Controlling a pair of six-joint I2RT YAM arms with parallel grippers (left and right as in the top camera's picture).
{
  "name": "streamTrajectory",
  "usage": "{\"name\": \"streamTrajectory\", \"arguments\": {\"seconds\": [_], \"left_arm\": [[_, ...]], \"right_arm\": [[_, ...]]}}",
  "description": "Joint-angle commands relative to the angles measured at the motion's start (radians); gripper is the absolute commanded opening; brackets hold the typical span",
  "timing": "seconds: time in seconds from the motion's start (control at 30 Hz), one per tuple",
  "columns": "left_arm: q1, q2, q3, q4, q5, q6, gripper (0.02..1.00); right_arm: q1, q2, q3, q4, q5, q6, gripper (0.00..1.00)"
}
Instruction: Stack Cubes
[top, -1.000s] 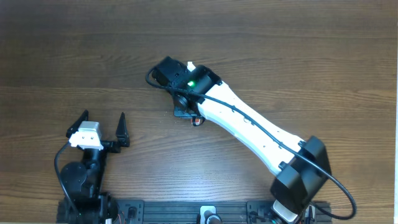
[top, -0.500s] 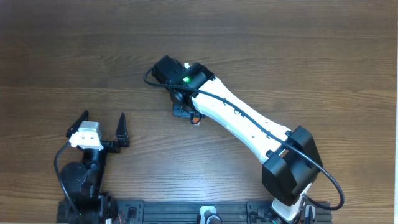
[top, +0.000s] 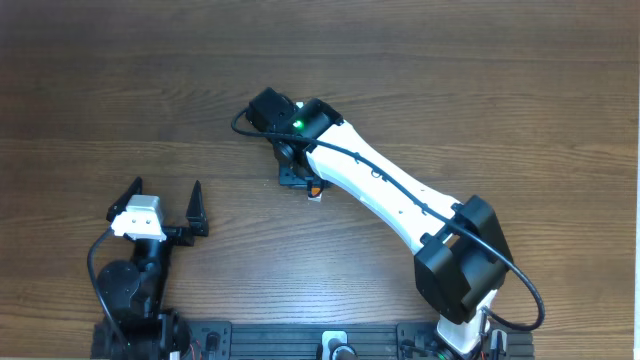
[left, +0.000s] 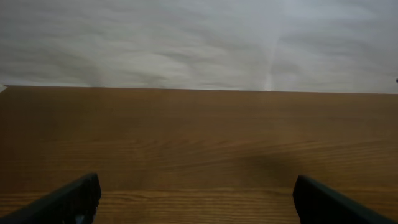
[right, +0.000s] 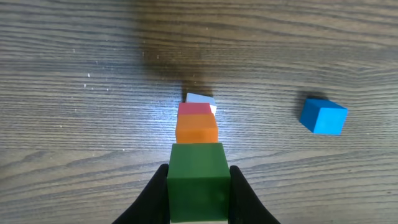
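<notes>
Green cube (right: 198, 180) has equal sides, so no long axis. Its flat faces sit square between the fingers of the right gripper (right: 199, 194), which is closed onto two opposite faces. It is dark green with crisp edges and sits in line with a column of cubes on the wooden table (right: 74, 74): an orange cube (right: 196, 129), a red cube (right: 194, 109) and a pale cube (right: 200, 98) below. I cannot tell whether it touches the orange one. A blue cube (right: 323, 116) lies well apart, turned at an angle. The left gripper (top: 167, 184) is spread wide and holds nothing, near its base.
</notes>
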Motion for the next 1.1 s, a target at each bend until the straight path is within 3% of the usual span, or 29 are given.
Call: {"name": "streamTrajectory", "arguments": {"seconds": [0.03,1.1], "left_arm": [[0.005,-0.007,-0.006,0.000,-0.005,0.015,0.998],[0.005,-0.007,-0.006,0.000,-0.005,0.015,0.998]], "right_arm": [[-0.011,0.023,0.014,0.003,-0.014,-0.009,0.045],[-0.020,0.042,-0.013,0.021,-0.021,-0.008,0.051]]}}
